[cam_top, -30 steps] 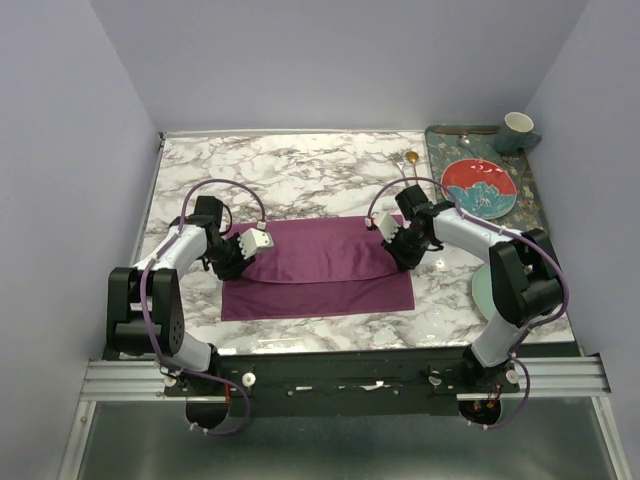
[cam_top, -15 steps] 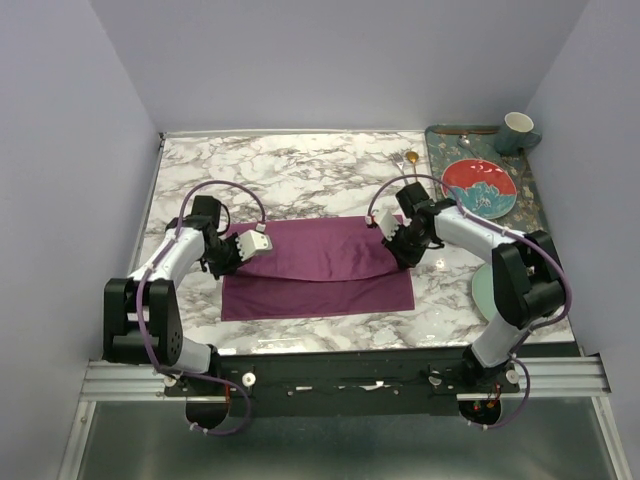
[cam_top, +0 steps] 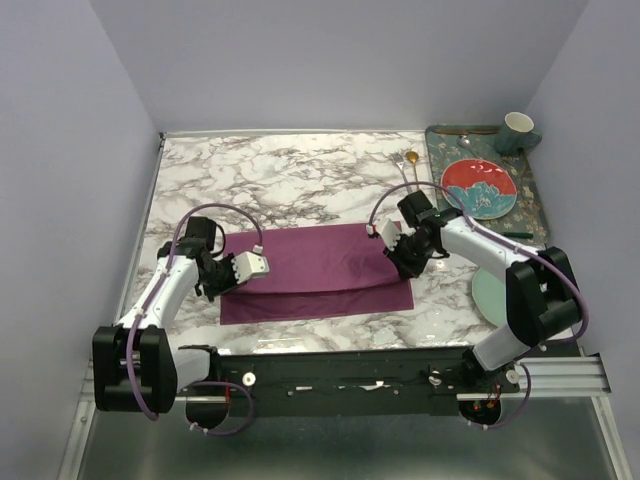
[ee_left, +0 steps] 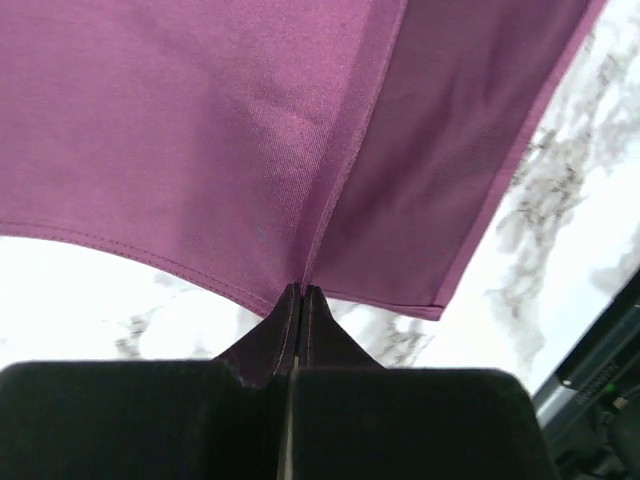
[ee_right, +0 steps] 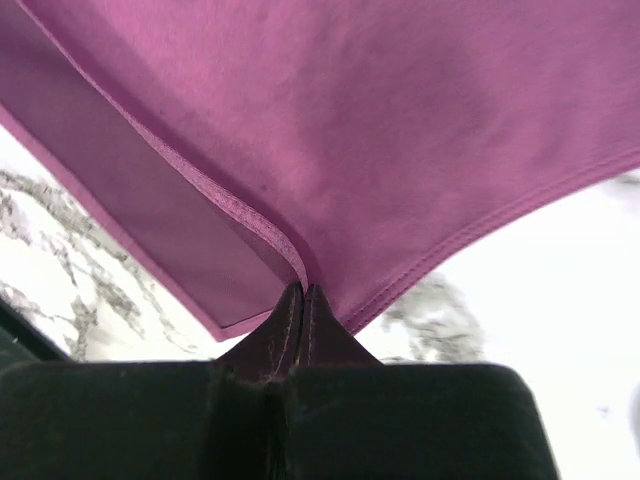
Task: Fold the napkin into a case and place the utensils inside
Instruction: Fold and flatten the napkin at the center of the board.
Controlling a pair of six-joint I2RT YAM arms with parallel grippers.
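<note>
Jaws of my left gripper (ee_left: 300, 298) and right gripper (ee_right: 303, 296) clamped on either end of the napkin (cam_top: 315, 268), spread on the counter (cam_top: 280, 180), I have dragged its upper layer nearer the front edge than a second ago, advancing the fold

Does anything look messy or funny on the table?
Nothing is spilled or broken. The only uneven thing is the napkin. Its folded-over top layer, pinched by the left pincer and the right pincer, stops short of the near edge, so a darker strip shows.
</note>
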